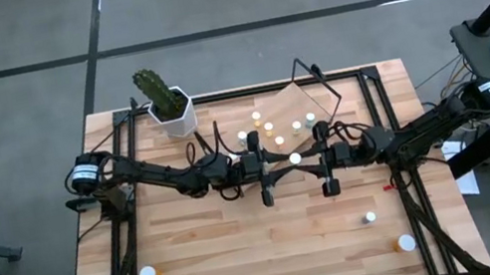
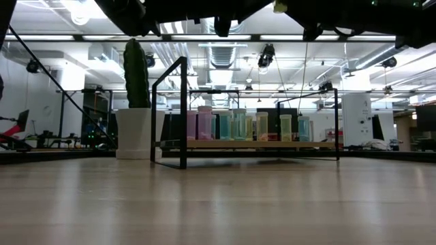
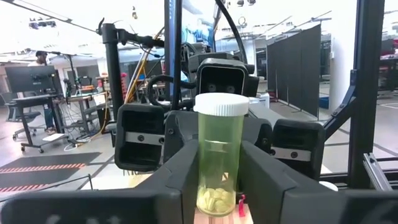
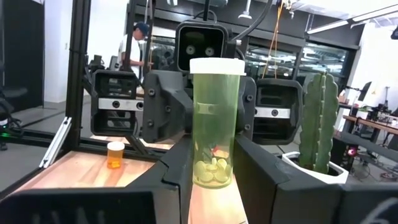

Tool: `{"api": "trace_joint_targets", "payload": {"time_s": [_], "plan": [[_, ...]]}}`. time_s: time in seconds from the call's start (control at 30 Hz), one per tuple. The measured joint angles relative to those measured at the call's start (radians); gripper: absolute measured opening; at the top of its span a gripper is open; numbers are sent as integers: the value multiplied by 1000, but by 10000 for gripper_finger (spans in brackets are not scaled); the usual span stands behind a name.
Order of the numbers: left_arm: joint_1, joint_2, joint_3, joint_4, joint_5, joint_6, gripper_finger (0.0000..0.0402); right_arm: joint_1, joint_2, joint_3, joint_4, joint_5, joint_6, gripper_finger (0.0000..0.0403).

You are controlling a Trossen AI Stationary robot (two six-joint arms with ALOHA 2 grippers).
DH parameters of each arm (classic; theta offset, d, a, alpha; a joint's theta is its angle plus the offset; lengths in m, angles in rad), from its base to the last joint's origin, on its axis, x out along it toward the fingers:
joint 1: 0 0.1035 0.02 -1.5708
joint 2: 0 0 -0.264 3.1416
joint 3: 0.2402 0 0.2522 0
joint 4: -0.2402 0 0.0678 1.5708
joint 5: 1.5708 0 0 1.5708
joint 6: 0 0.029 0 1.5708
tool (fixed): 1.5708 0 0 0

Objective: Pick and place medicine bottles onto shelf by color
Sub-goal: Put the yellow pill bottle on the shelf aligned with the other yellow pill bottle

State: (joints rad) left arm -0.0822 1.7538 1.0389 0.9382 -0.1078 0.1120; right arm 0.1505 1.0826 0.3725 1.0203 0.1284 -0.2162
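Note:
A pale green medicine bottle [image 1: 295, 158] with a white cap and pills in its bottom stands upright in the air over the table's middle. My left gripper [image 3: 219, 180] comes at it from the table's left and my right gripper [image 4: 214, 174] from the right; both are shut on it. The shelf [image 1: 297, 100], a light-wood board on a black wire frame, stands just beyond them at the far side, with several small bottles [image 2: 238, 126] in a row on it. My left gripper pinches the lower half of the bottle's green wall [image 3: 202, 168] between its two fingers, which lie about level and come from the table's left. The bottle stands upright, cap up, lifted clear of the table. My right gripper pinches the same bottle's lower wall [image 4: 198, 163] between its two fingers, about level, from the table's right, opposite my left gripper. The cap [image 4: 217, 65] rises above the fingers and the bottle stays upright.
A cactus in a white pot [image 1: 169, 105] stands at the far left beside the shelf. Loose bottles stand near the front edge: one at the left [image 1: 148, 274], two at the right [image 1: 369, 218] [image 1: 406, 243]. Bare planks lie between them.

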Motion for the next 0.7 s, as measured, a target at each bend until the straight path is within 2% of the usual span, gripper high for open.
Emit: {"api": "trace_joint_targets", "payload": {"time_s": [0.13,0.33,0.47,0.57,0.7], "plan": [[0,0,0,-3,0,0,74,0,-1,0,-3,3,12,108],[0,0,-1,-6,0,0,72,0,-6,0,-22,3,40,164],[-1,-18,-28,-40,-5,4,72,0,-56,1,-93,3,75,199],[-9,-56,-36,-163,-68,20,71,0,-136,40,-290,5,115,214],[-27,-100,-32,-371,-195,41,71,0,-206,177,-698,52,156,218]]}}
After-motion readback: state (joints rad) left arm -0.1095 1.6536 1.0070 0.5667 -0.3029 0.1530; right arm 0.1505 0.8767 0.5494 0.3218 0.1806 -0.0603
